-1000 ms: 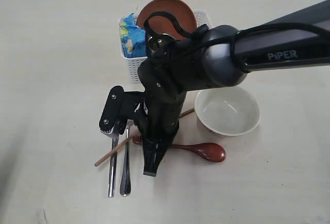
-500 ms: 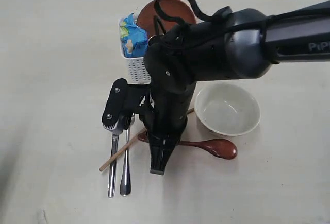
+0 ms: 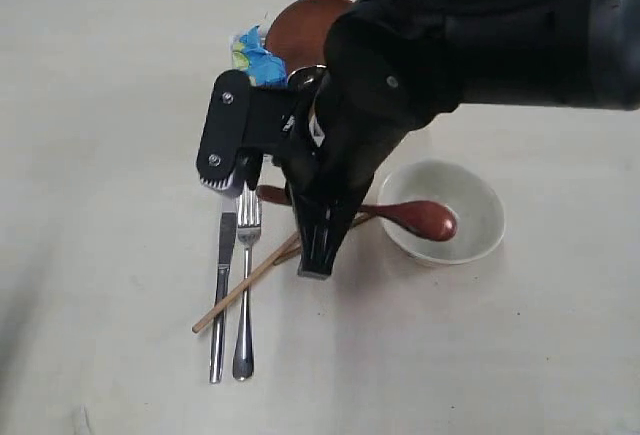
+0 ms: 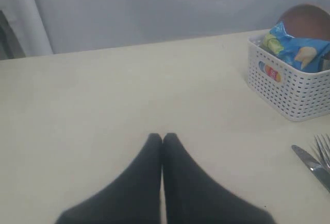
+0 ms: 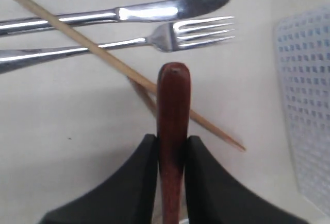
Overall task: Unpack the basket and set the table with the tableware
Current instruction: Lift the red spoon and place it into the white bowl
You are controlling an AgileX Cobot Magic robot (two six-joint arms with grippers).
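Hidden: right arm covers most of the basket [image 4: 289, 92] in the exterior view; plate [image 3: 298, 33] and snack bag [image 3: 255, 55] inside show partly.
Right gripper [image 5: 172, 140]: clamped on the spoon [image 5: 174, 105] handle, spoon head over the bowl [image 3: 470, 240].
Left gripper [image 4: 163, 140]: fingers pressed together, empty.
Counter [image 3: 100, 105]: pale cream; knife [image 5: 154, 12], fork [image 5: 196, 31], chopstick [image 5: 93, 46] lie on it.
Room: grey backdrop.

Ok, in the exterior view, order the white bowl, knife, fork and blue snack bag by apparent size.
1. white bowl
2. knife and fork: alike, no ranking
3. blue snack bag, though the arm hides part of it
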